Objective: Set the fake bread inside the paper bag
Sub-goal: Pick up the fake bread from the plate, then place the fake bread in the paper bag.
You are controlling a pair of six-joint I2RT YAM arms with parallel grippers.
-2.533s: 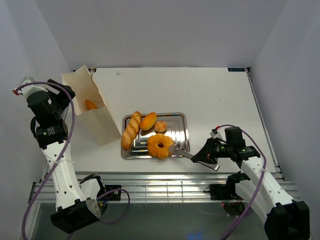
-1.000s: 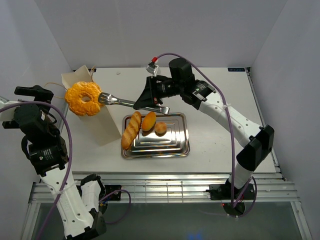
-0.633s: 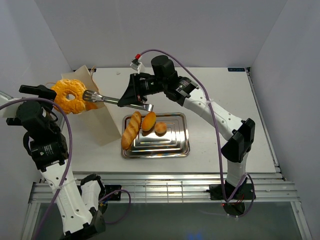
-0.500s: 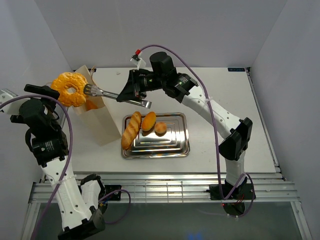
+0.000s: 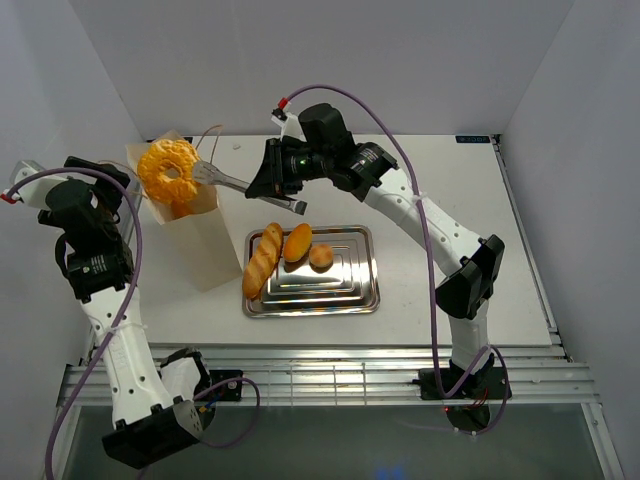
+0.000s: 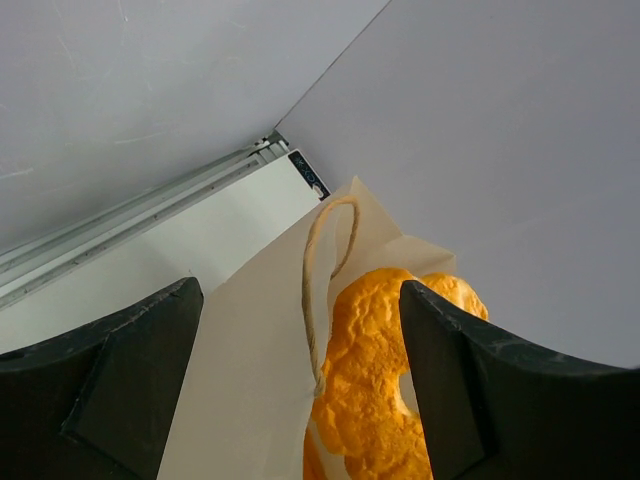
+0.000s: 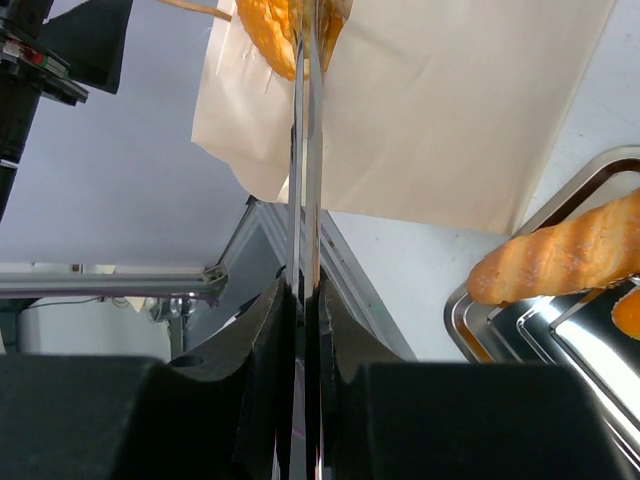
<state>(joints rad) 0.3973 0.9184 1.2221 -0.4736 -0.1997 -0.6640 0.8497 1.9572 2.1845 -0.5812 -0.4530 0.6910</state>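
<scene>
Right now my right pincer (image 7: pixel 303 295) is clamped tight on the handles of the metal tongs (image 5: pixel 238 184), and the tongs' tips pinch the ring doughnut (image 5: pixel 167 172). That doughnut stands on edge at the open top of the paper bag (image 5: pixel 200 240). In the left wrist view part of it is hidden behind a finger of my left pincer. A bit of orange shows below it there, but I cannot tell whether that is another loaf.

My left pincer (image 6: pixel 300 330) is spread wide beside the bag with nothing in it. One brown cord handle (image 6: pixel 322 275) loops up between its fingers in that view.

The steel tray (image 5: pixel 350 290) lies on the table (image 5: pixel 440 210) just right of the bag and holds three loaves: one long baguette (image 5: pixel 262 260), one oval roll (image 5: pixel 297 241) touching its upper end, and one small round roll (image 5: pixel 321 255) just beside the oval one.

Counted up: one bag, one tray, one pair of tongs, and four pieces of fake bread that I can make out for sure.

At the table's far edge sits a small dark label (image 5: pixel 475 139); its writing is too small to read.
</scene>
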